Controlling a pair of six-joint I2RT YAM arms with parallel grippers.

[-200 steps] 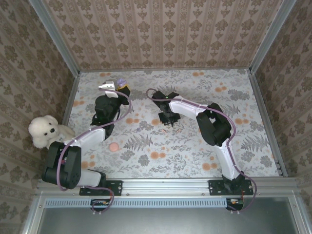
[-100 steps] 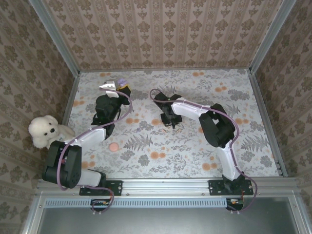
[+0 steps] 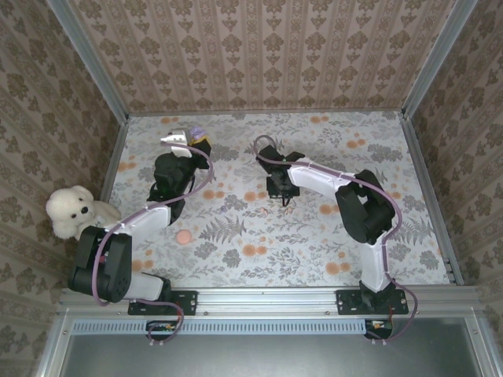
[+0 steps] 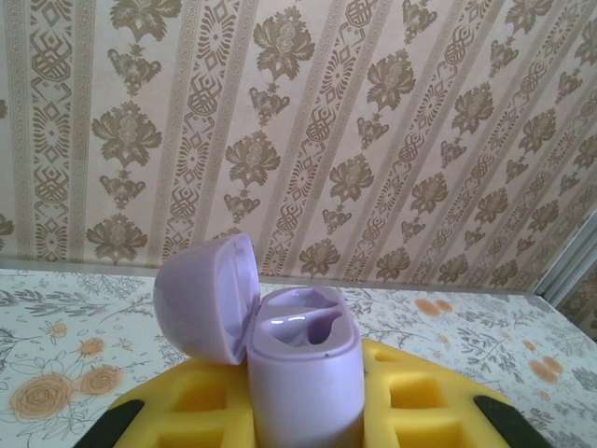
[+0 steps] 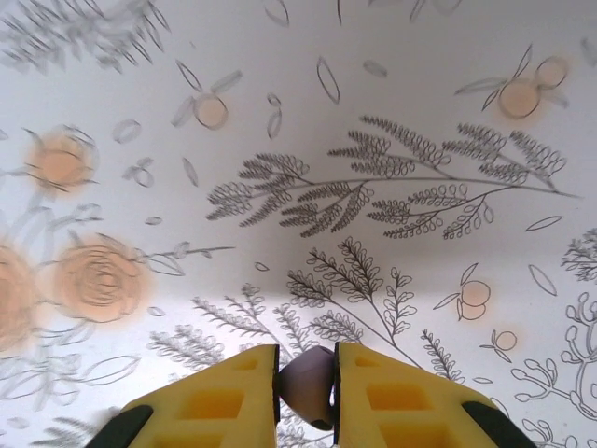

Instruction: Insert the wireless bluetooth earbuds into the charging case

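Charging case [image 4: 303,373] and earbud [image 5: 308,383] held over floral tabletop [image 3: 299,236], wallpapered walls [image 3: 267,55] around

Lilac case [image 3: 195,133] held in left gripper [image 3: 192,143], right gripper [image 3: 281,193] pointed down at flowered table [image 3: 314,236], pink disc [image 3: 183,237] laid well nearer than left gripper, white plush toy [image 3: 71,210] seen far to its left.

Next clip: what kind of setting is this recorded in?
Probably a staged robot test booth, not a real room: wallpapered panels held by metal corner posts box in a flower-print table, with a mounting rail along its near edge.
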